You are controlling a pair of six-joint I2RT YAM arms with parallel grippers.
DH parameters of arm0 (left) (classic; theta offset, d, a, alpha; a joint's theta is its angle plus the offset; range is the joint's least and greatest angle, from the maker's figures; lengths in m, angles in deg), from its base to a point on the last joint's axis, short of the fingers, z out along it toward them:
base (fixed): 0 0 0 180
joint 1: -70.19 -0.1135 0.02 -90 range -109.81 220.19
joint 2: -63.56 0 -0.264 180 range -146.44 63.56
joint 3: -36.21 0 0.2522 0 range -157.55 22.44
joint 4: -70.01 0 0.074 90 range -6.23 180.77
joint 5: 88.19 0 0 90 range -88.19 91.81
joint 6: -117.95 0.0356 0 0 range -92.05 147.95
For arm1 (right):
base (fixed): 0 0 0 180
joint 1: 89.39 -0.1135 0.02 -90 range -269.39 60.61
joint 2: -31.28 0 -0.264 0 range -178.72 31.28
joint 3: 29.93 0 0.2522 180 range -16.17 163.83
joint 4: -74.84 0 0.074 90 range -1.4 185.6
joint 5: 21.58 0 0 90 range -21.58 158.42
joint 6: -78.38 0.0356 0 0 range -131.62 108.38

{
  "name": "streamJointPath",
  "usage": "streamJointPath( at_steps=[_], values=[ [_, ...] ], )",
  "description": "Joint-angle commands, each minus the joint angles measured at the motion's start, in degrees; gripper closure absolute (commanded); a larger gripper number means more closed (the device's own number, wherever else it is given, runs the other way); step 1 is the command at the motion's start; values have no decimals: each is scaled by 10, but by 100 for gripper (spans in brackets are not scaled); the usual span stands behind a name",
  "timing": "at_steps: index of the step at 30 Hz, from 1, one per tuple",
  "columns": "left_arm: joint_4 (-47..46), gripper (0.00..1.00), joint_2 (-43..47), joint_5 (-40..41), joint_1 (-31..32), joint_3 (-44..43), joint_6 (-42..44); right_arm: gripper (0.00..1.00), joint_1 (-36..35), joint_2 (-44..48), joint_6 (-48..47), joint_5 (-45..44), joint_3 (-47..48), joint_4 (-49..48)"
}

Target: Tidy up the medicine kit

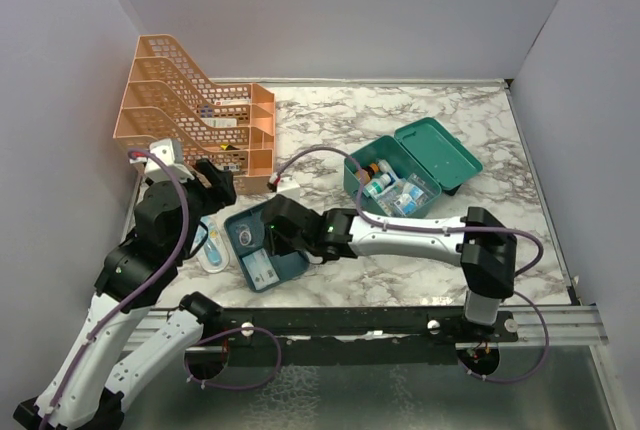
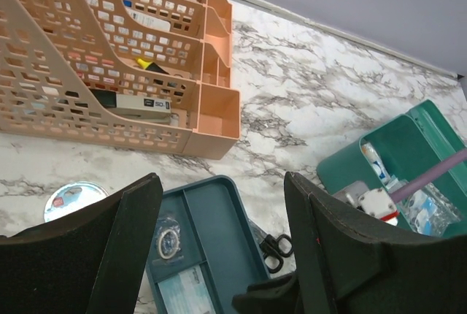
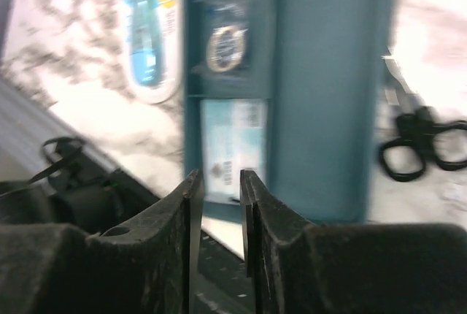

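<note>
Top view: medicine kit [image 1: 410,172] sits open at right-centre, bottles inside; right gripper [image 1: 268,240] reaches over divided tray [image 1: 262,250].
Left wrist: left gripper [image 2: 222,212] spread wide, empty.
Right wrist: fingers [image 3: 191,212] nearly together, nothing btwn. Risk: snagging tray rim, dragging it toward scissors [image 3: 419,146].

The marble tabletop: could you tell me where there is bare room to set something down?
Bare marble lies behind, between the orange rack and the open medicine kit, and at the near right by the kit. The near left is crowded: divided tray, blister pack, scissors and both grippers.
</note>
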Motion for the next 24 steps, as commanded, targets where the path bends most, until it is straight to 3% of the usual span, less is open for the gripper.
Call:
streamJointPath(
  at_steps=[1, 7, 11, 17, 24],
  values=[
    [-9, 29, 1, -45, -3, 37, -36, 70, 41, 33, -9, -81, -62, 38],
    [-32, 29, 2, -81, -3, 101, -60, 57, 87, 78, -9, -81, -134, 39],
    [-42, 29, -2, -90, -3, 135, -67, 54, 97, 80, 4, -73, -161, 34],
    [-57, 29, -13, -109, -3, 185, -82, 54, 114, 69, 33, -60, -188, 5],
    [-72, 29, -29, -135, -3, 220, -96, 65, 131, 30, -8, -48, -167, -20]
  ],
)
